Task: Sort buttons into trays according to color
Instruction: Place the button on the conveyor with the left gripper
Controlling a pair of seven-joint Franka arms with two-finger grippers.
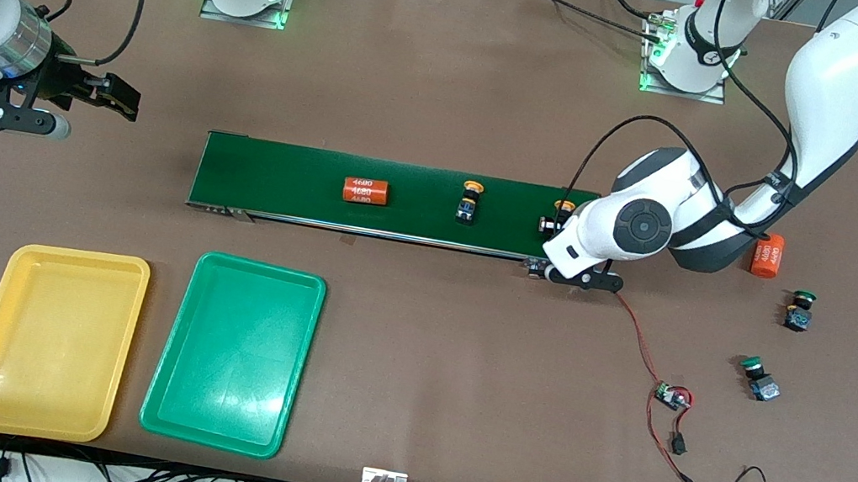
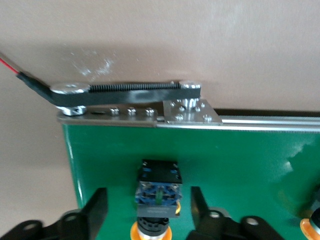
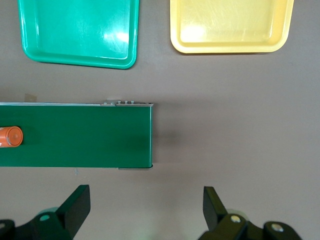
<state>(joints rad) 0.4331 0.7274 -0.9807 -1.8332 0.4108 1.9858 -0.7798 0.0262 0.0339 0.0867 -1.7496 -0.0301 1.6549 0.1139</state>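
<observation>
On the conveyor belt (image 1: pixel 285 181) one yellow button (image 1: pixel 470 200) lies mid-belt. A second yellow button (image 2: pixel 159 192) lies at the belt's end toward the left arm, partly hidden under that arm in the front view. My left gripper (image 2: pixel 149 200) is low over this button, open, with a finger on each side and a gap on both sides. Two green buttons (image 1: pixel 800 309) (image 1: pixel 757 378) lie on the table toward the left arm's end. The yellow tray (image 1: pixel 50 342) and green tray (image 1: pixel 234 352) stand nearer the front camera than the belt, with nothing in them. My right gripper (image 1: pixel 119 97) hangs open over bare table.
One orange cylinder (image 1: pixel 365 191) lies on the belt. Another orange cylinder (image 1: pixel 767 256) lies on the table beside the left arm. A small circuit board (image 1: pixel 674 395) with red and black wires trails from the belt's motor end toward the table's front edge.
</observation>
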